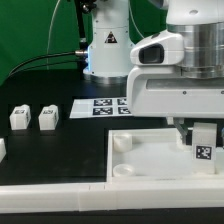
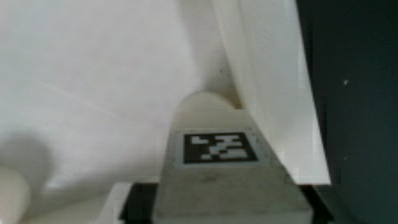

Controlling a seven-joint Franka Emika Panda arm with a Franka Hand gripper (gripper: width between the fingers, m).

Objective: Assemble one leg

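My gripper is shut on a leg, a small chunky white block with a black-and-white tag on its face. It holds the leg upright over the near right corner of the large white square panel. In the wrist view the leg stands between the two dark fingers, its end close to the panel's raised rim. I cannot tell whether the leg touches the panel. Two more legs stand on the table at the exterior view's left.
The marker board lies flat behind the panel. The arm's white base stands at the back. A white rail runs along the front edge. Another white part shows at the far left edge.
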